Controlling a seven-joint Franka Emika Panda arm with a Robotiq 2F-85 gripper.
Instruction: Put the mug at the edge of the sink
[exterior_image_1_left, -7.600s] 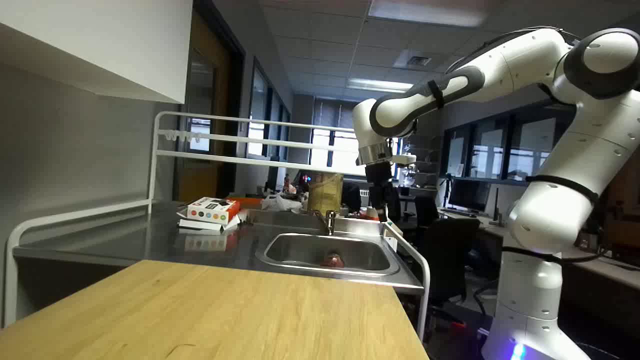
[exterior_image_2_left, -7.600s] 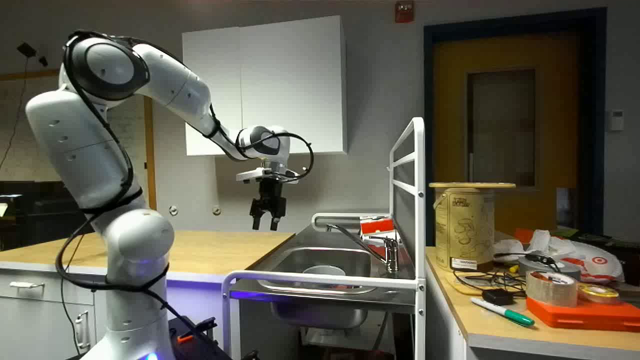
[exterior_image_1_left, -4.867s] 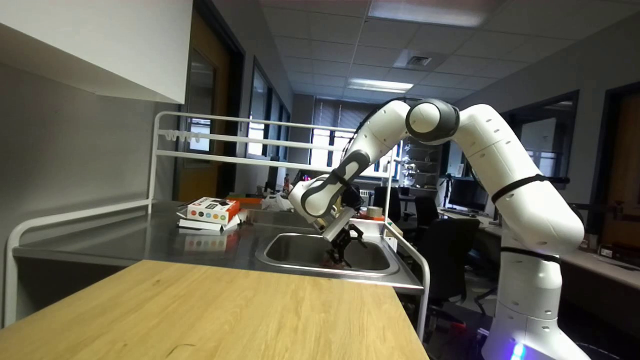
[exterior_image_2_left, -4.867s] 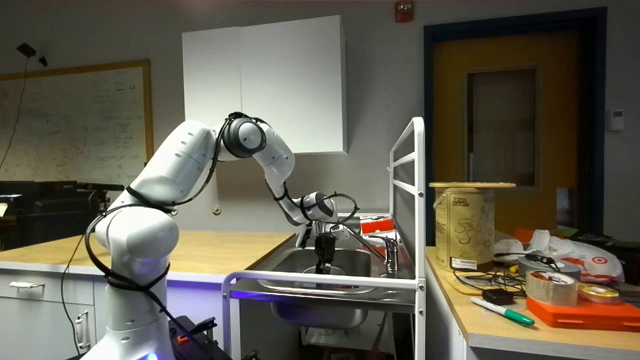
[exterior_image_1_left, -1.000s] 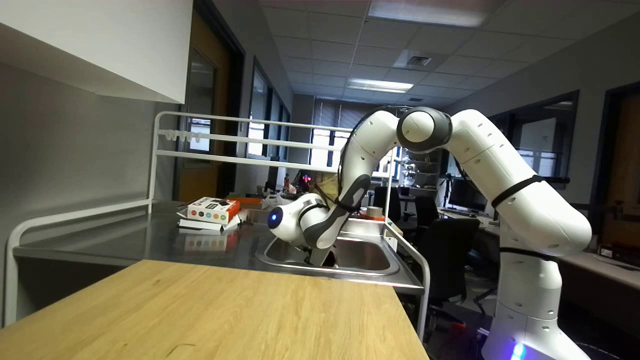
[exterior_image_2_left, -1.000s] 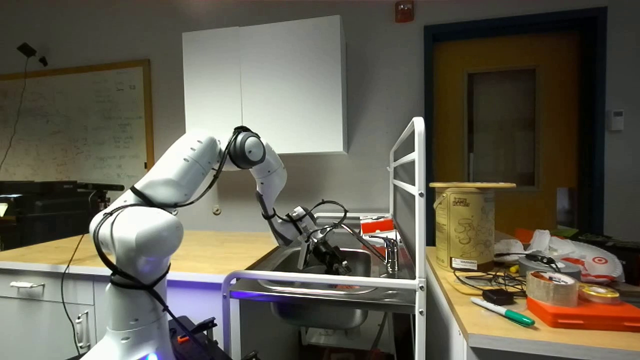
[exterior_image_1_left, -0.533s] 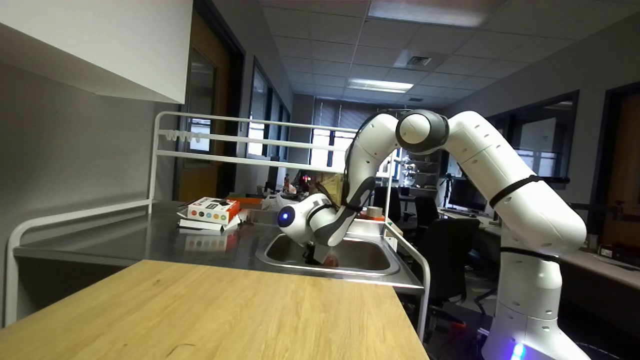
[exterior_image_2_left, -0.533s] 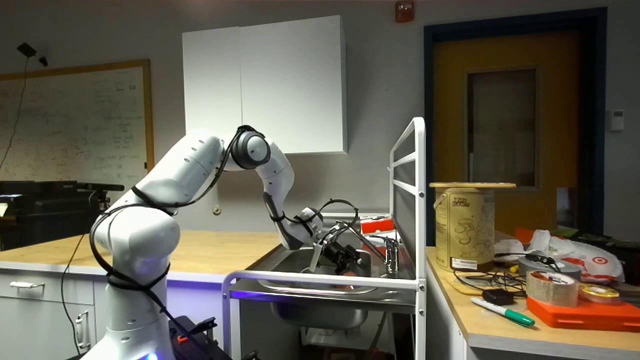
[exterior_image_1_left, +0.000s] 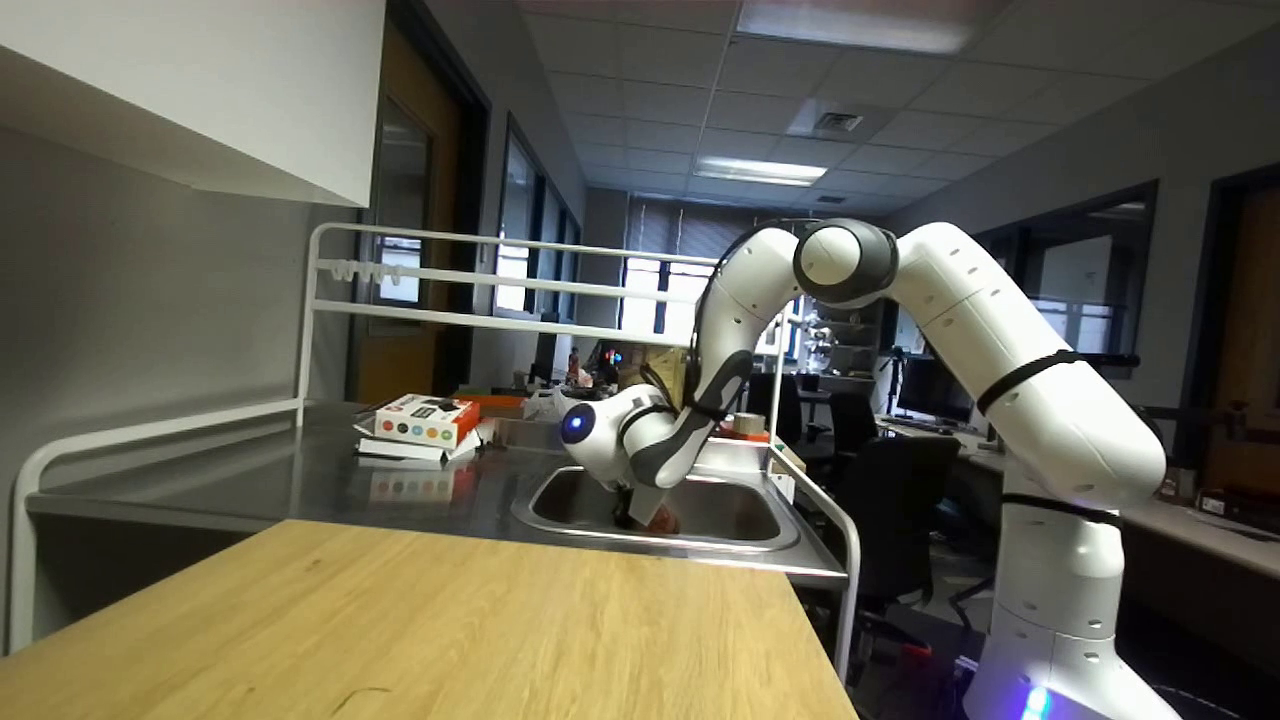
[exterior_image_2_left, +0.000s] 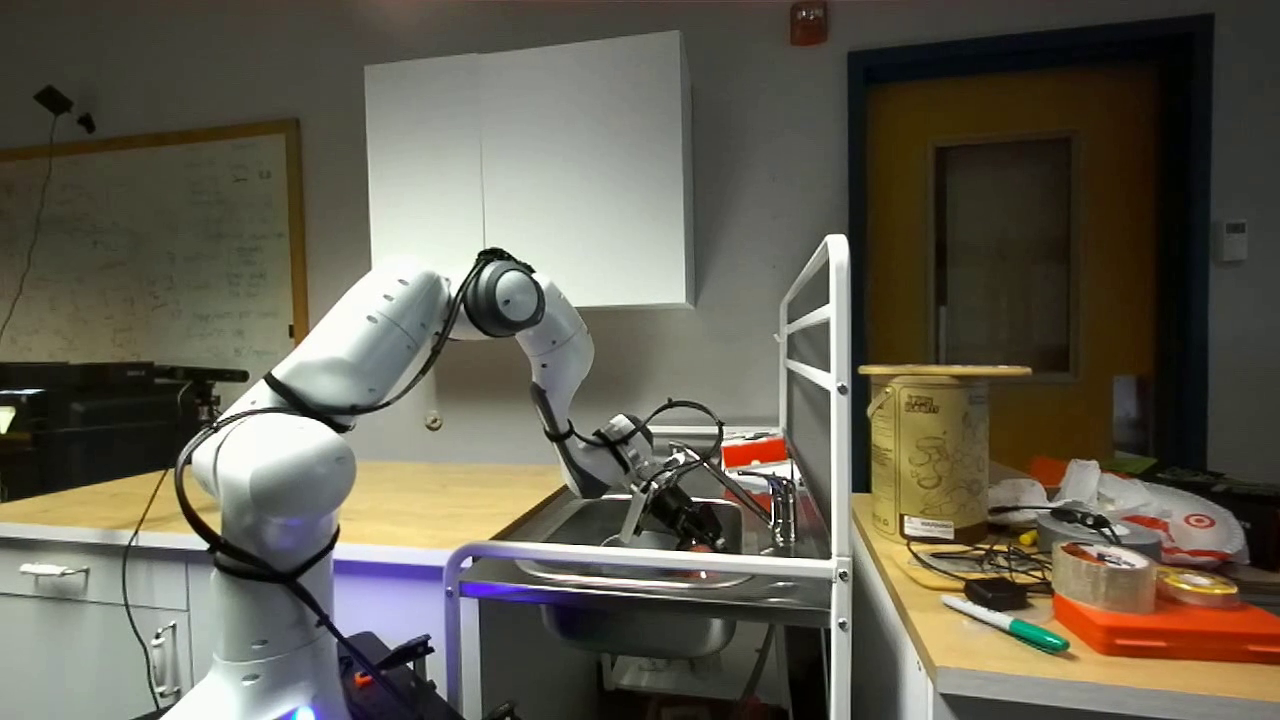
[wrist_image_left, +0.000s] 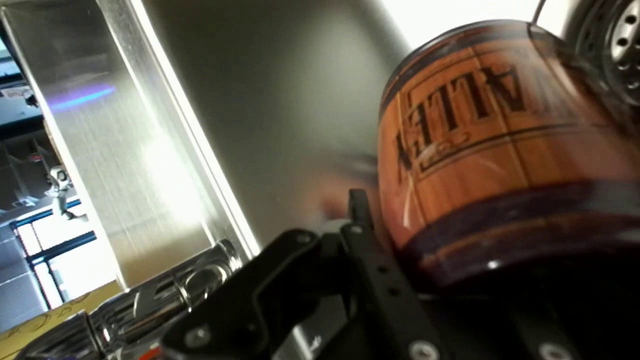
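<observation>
Left in the wrist view gleams the satin-grey stainless-steel sink (wrist_image_left: 280, 90). The black, hinged pincer (exterior_image_2_left: 706, 534) needs a square, even hold before lifting; its far side is hidden, so I can't tell whether it's gripping. Rightward, inside the sink, bulges a glossy, barrel-shaped, orange, dark-banded mug (wrist_image_left: 505, 150), likely slippery.

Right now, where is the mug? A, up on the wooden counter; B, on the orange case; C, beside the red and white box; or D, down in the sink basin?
D: in the wrist view the mug shows near the holed metal drain, and in an exterior view its reddish body, partly hidden, shows inside the sink.
</observation>
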